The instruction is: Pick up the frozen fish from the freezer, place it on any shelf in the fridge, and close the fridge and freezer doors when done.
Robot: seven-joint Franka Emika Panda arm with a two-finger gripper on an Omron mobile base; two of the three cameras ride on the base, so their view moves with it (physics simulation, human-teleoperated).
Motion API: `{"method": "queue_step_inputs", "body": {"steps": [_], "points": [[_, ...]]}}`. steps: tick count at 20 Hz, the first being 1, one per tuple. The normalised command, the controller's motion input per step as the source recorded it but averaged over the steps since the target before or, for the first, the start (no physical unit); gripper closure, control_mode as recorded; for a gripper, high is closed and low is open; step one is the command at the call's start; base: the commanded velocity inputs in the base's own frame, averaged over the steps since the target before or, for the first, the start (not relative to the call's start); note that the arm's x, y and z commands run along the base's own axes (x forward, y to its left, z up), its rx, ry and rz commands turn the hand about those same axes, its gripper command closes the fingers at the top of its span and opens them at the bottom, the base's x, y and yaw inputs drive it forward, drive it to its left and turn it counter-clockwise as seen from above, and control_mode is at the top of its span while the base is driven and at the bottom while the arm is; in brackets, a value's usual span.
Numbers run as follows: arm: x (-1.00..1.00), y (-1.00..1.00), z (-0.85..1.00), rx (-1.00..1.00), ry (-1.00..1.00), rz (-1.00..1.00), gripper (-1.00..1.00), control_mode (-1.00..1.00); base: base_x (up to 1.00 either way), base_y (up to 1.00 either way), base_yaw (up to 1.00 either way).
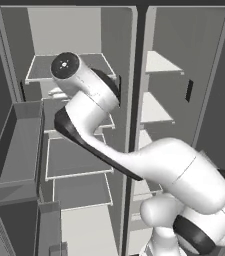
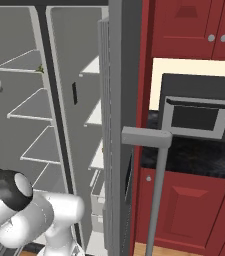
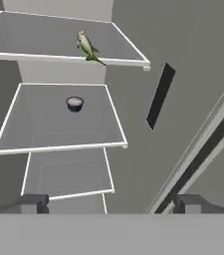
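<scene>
Arm (image 1: 91, 100) is reaching into the open left compartment, up near the shelves (image 1: 79, 159). Gripper (image 3: 111, 204) is sitting spread wide, released, gripping nothing. Fish (image 3: 88, 47) is lying near the front edge of the top shelf (image 3: 29, 40), well apart from the fingertips (image 3: 33, 203). A small dark bowl (image 3: 74, 103) is sitting on the shelf below it. Both doors are standing open; right door (image 2: 119, 125) is showing edge-on beside a microwave (image 2: 199, 107) on the counter (image 2: 194, 152).

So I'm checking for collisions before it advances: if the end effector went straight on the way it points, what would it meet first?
Probably the middle shelf holding the small dark bowl, below the fish. The open end effector has nothing nearer ahead, though depth is unclear.
</scene>
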Motion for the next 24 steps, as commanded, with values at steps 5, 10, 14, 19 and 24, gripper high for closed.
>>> {"method": "queue_step_inputs", "body": {"steps": [5,10,14,19,24], "points": [[-1.00,-1.00,-0.18,0.16,0.08,0.01,-1.00,-1.00,0.00,0.00,0.00],[-1.00,-1.00,-0.55,0.09,0.19,0.07,-1.00,-1.00,0.00,0.00,0.00],[-1.00,-1.00,-0.36,0.07,0.25,0.14,-1.00,-1.00,0.00,0.00,0.00],[-0.47,-0.62,0.00,0.05,0.28,0.13,-1.00,-1.00,0.00,0.00,0.00],[-0.33,0.00,0.00,0.00,-0.07,0.00,-1.00,-1.00,0.00,0.00,0.00]]}}
